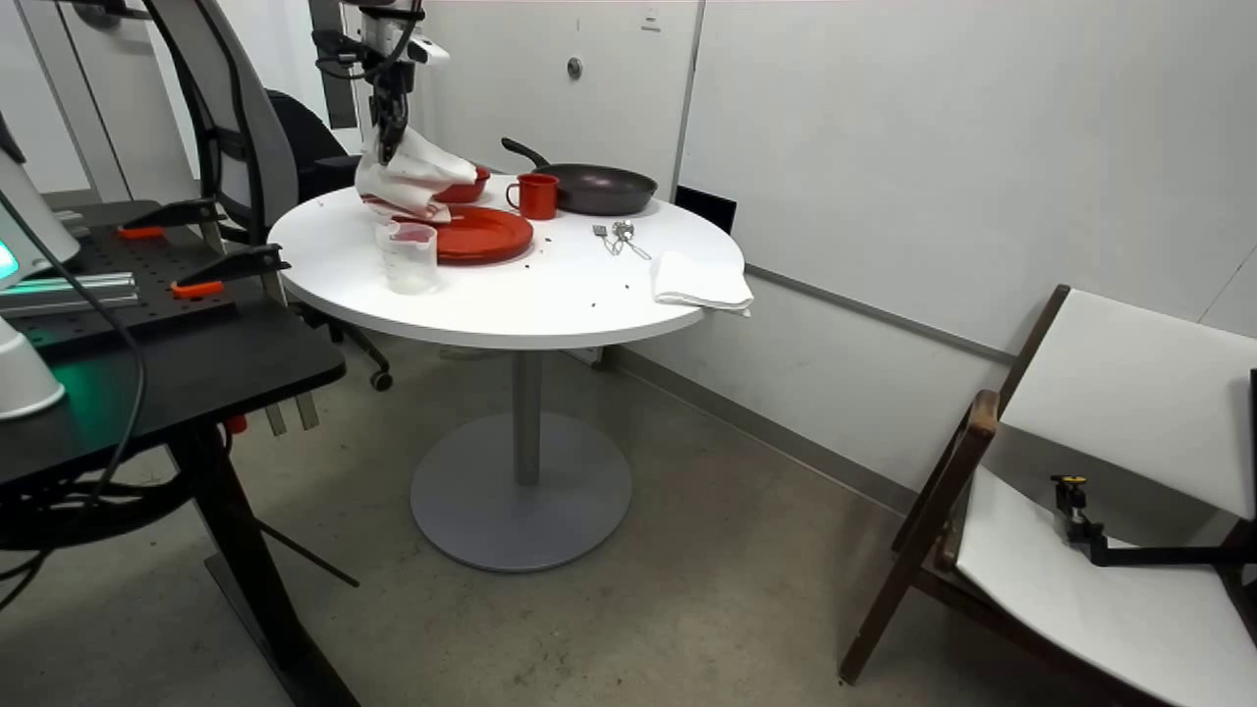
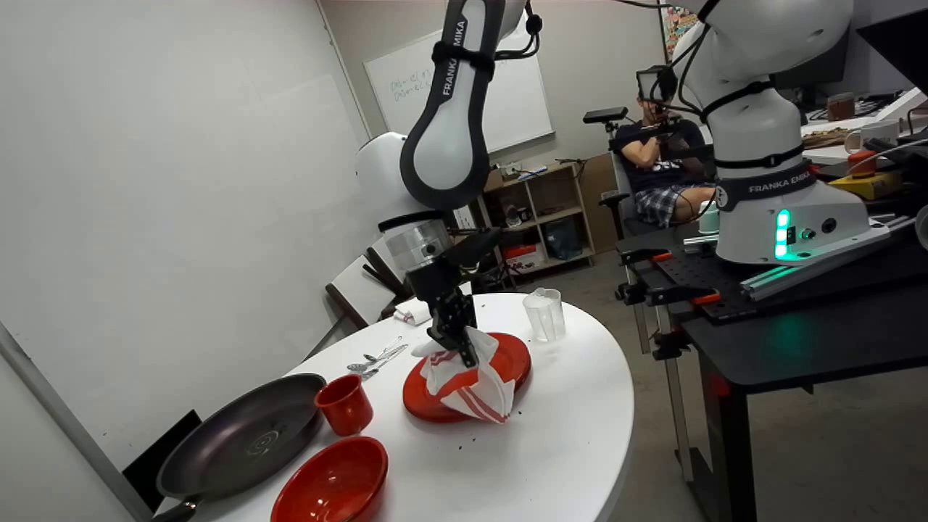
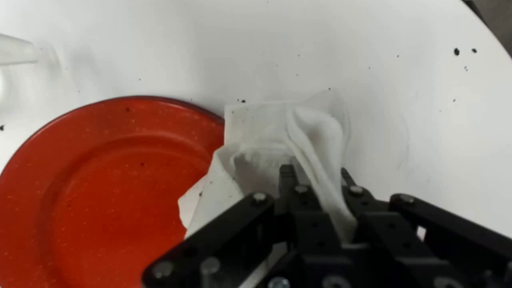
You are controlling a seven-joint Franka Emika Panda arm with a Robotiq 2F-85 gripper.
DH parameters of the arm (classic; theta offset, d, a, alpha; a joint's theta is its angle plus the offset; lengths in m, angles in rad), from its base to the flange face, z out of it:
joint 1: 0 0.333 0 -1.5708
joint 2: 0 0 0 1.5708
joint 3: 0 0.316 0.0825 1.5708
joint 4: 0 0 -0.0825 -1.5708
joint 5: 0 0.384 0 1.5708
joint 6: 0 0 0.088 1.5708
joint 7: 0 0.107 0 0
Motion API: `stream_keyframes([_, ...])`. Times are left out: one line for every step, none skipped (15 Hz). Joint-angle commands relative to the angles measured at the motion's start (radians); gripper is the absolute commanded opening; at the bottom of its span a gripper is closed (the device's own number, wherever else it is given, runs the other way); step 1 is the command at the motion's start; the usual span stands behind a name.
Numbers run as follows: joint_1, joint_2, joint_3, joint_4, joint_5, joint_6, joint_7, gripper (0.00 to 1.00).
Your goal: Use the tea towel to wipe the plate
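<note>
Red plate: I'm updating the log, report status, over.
Gripper pinching tea towel. Towel partly over red plate in wrist view, contact unclear. Clear cup beside plate, possibly in the way.
</note>
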Motion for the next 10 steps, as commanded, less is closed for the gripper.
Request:
stream_keyframes([-0.025,-0.01,0.059,-0.044,0.036,-0.034,-0.063,0.05])
stream_keyframes([-0.021,0.0,0.065,-0.046,0.033,-0.038,-0.065,0.05])
stream_keyframes([-0.012,0.02,0.069,-0.043,0.024,-0.038,-0.062,0.05])
stream_keyframes([-0.009,0.036,0.078,-0.039,0.022,-0.041,-0.067,0.05])
stream_keyframes([-0.001,0.05,0.08,-0.035,0.014,-0.043,-0.063,0.05])
stream_keyframes([0.006,0.07,0.087,-0.025,0.011,-0.045,-0.065,0.05])
stream_keyframes([0.013,0.088,0.09,-0.015,0.007,-0.049,-0.064,0.05])
stream_keyframes([0.021,0.11,0.095,-0.002,0.001,-0.05,-0.066,0.05])
stream_keyframes([0.036,0.131,0.091,0.011,-0.012,-0.038,-0.056,0.05])
stream_keyframes([0.053,0.154,0.084,0.028,-0.026,-0.027,-0.044,0.05])
